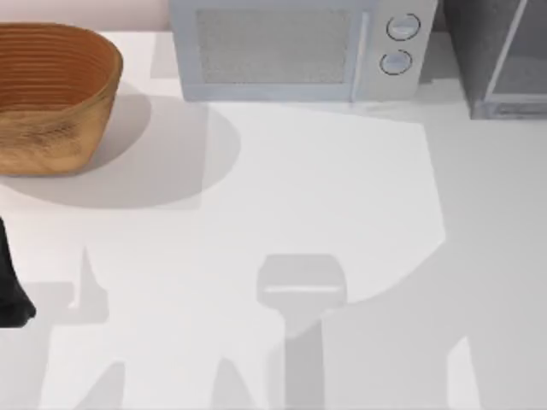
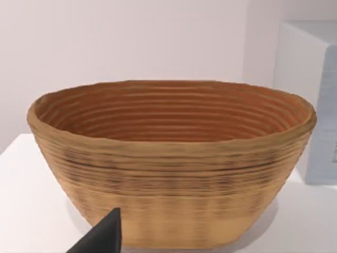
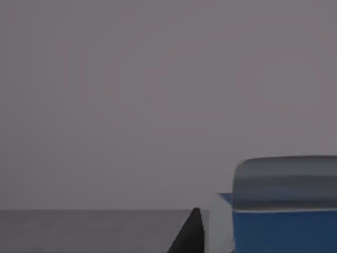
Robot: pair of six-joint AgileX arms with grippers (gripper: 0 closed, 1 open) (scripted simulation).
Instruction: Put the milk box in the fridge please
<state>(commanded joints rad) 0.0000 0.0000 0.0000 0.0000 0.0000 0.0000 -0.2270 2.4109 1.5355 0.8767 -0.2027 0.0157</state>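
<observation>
One arm concerns me: my right wrist view shows the milk box (image 3: 284,211) at lower right of frame, right beside a dark fingertip (image 3: 190,234), against dim grey that I judge to be the fridge interior. I cannot tell whether the right fingers grip it. In the top view the fridge (image 1: 500,60) sits upper right. Risk: releasing unseated, the carton could topple. Left gripper (image 2: 102,237) idles before the wicker basket (image 2: 174,163); its spread is unclear.
</observation>
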